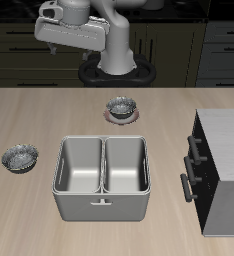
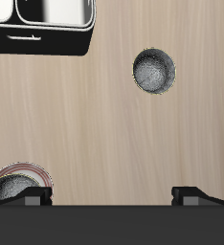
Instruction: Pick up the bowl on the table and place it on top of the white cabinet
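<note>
The bowl (image 1: 20, 157) lies beside the double bin (image 1: 101, 178), apart.

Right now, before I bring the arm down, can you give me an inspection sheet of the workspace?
Surface: the table, light wood grain, mostly bare.
Job's things: the bowl sits upright on the table, apart from the double bin, untouched. The white cabinet stands at the table's edge, its pale top bare.
Clutter: the grey metal double bin, both compartments empty; a look-alike bowl on a pinkish-red saucer farther back, near the robot's base.
Tool: the tool is raised above the table, fingers spread, holding nothing.
Cables: nothing seen.
Surroundings: dark cabinets behind the table.
</note>
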Robot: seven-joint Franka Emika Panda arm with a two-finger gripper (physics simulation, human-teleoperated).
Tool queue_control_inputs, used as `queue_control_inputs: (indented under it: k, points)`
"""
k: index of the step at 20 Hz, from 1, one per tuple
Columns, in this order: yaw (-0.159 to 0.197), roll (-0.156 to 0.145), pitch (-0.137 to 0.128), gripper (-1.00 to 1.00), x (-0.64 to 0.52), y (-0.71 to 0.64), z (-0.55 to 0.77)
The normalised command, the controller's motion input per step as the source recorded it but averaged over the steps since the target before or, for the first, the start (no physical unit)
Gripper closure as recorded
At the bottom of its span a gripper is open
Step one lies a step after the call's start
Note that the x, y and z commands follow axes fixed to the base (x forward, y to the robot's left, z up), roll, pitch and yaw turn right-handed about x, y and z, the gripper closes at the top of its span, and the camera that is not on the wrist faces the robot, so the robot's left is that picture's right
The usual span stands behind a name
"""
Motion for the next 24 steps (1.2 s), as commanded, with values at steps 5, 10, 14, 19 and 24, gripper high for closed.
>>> queue_control_inputs:
  k: [5,10,14,19,24]
  points:
    - [-0.017,-0.047,-0.016,-1.0,-0.03,-0.37,0.06]
    - [0.047,0.001,-0.023,-1.0,-0.02,-0.23,0.08]
    - [0.027,-0.033,-0.038,-1.0,-0.04,-0.32,0.21]
    - [0.018,0.0,-0.019,-1.0,-0.03,-0.45,0.22]
    - [-0.031,-0.046,-0.01,-1.0,-0.03,-0.55,0.11]
